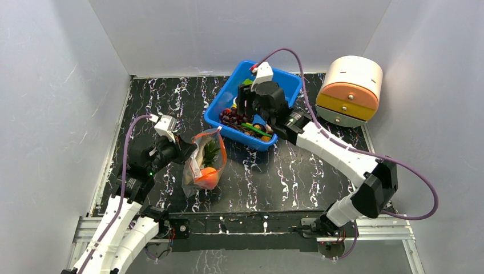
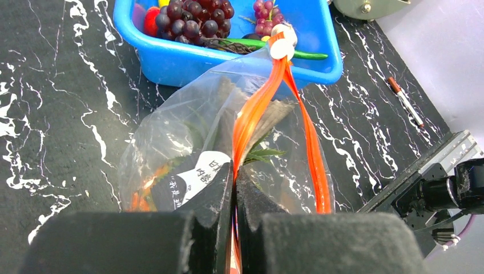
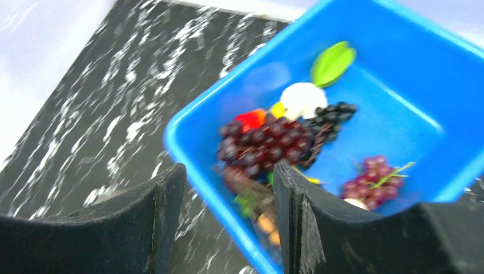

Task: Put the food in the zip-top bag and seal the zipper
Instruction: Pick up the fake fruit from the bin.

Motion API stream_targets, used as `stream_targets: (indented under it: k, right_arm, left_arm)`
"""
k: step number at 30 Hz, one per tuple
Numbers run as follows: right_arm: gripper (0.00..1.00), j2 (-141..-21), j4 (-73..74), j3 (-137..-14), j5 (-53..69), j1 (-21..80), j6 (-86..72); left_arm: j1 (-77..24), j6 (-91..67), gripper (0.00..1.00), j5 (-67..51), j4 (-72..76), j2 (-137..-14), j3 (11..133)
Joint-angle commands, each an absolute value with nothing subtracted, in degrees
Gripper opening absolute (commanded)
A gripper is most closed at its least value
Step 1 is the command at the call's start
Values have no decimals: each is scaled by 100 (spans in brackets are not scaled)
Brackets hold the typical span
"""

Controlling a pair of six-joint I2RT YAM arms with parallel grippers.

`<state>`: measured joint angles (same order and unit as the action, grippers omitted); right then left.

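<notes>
One bin, perhaps touching bag

Top external is looking down from above and behind the arm bases, far out, taking in the whole counter. Left wrist view is sitting very close behind the left gripper, facing forward along the zip-top bag toward the blue bin. Right wrist view is looking down past the right gripper into that bin, close and blurred. All three are sharing the bin.
</notes>
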<state>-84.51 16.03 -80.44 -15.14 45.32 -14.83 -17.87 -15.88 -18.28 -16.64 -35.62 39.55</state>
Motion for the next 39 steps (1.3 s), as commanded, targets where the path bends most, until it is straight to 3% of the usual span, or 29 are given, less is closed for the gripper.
stream_targets:
  k: [1,4,11,17,21,24,30,39]
  right_arm:
    - [56,-8892,590,-7970,-2331,3922,-1754]
    - [58,-9362,370,-8210,-2038,3622,-1686]
    - [76,-10812,408,-9278,-1768,3013,-1949]
    - [87,-11822,63,-10053,-2170,2918,-2024]
    - [89,-12545,-48,-10616,-2266,2875,-2167]
    - [98,-13016,-99,-11059,-1984,2865,-2204]
    - [96,-13595,-252,-11590,-2036,2786,-2169]
    - [79,-14078,-240,-11793,-1738,2638,-2062]
  left_arm:
    - [-1793,-1396,0,-1902,-1419,-3485,4016]
    - [-1794,-1495,0,-1996,-1274,-3352,3961]
    - [-1795,-1662,0,-2202,-1190,-3392,4119]
    - [-1825,-1648,0,-2332,-1030,-3405,4187]
    - [-1844,-1539,0,-2105,-928,-3358,3912]
    - [-1932,-1345,0,-2144,-996,-3462,3940]
    - [-1962,-1301,0,-1855,-995,-3335,3923]
    - [-1973,-1274,0,-1652,-1077,-3199,3944]
